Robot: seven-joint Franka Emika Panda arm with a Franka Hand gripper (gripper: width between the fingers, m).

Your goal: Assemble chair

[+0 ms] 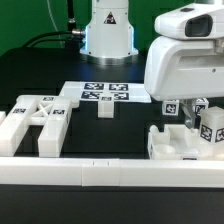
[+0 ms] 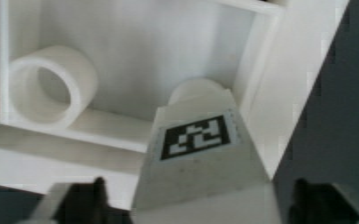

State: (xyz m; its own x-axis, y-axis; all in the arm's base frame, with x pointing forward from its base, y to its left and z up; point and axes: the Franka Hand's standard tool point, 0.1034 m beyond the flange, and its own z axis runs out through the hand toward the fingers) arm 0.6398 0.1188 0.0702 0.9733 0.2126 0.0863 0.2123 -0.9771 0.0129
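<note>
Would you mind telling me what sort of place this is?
Likely a robotics lab bench: a black table, a marker board fixed on it, and tagged white chair parts laid out for assembly.

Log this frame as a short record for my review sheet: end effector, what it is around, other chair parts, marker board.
end effector: jaws apart, gaps on both sides
tagged white piece: between the jaws, not gripped
loose chair parts: grouped at the exterior view's left
marker board: flat on the table, mid-scene
</note>
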